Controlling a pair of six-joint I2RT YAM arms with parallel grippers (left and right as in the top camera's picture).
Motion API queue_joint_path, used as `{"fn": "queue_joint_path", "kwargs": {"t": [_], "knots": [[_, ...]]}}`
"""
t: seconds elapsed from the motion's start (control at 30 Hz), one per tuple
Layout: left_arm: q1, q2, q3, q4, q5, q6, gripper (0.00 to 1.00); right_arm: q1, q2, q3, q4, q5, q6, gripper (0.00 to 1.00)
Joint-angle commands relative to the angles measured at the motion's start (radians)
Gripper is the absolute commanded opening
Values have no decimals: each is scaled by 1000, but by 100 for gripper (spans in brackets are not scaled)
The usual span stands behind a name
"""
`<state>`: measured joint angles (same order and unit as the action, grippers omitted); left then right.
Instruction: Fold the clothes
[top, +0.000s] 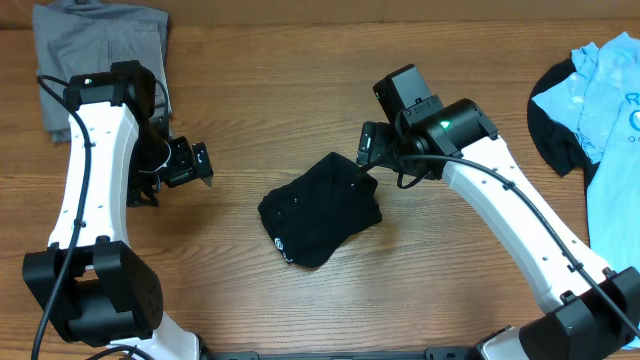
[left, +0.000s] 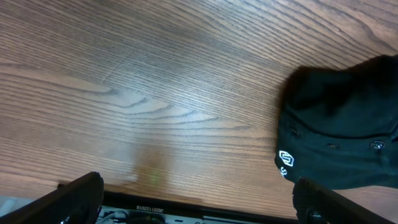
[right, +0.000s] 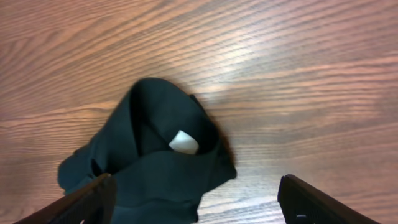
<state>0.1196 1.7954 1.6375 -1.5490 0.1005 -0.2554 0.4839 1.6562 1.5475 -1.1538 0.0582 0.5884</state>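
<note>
Black shirt (top: 320, 210) lies crumpled at mid-desk (top: 270, 90). The left end effector (top: 197, 165) beside it and the right end effector (top: 366, 152) over its corner hang spread, empty. The shirt is not folded yet; the next move likely means taking hold of it to spread it out.

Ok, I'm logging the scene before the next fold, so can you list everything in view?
Black shirt: one, black with small white logo, crumpled bundle at table centre.
Grey trousers: one, grey, folded, far left corner.
Light blue T-shirt: one, light blue, right edge.
Dark cloth: one, black, beside and partly under the T-shirt.
Table: one, brown wood.
Left gripper: open, empty, left of the black shirt.
Right gripper: open, empty, at the shirt's far right corner.
</note>
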Motion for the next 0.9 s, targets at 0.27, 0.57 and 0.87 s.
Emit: {"fn": "queue_joint_path", "kwargs": {"t": [0.27, 0.57, 0.87], "knots": [[-2, -17, 0, 5, 9, 12, 100, -5, 77, -17, 122, -365, -253, 50], [-2, -17, 0, 9, 8, 12, 100, 64, 253, -65, 227, -642, -336, 10], [-2, -17, 0, 8, 8, 12, 100, 56, 452, -74, 262, -668, -418, 12]]}}
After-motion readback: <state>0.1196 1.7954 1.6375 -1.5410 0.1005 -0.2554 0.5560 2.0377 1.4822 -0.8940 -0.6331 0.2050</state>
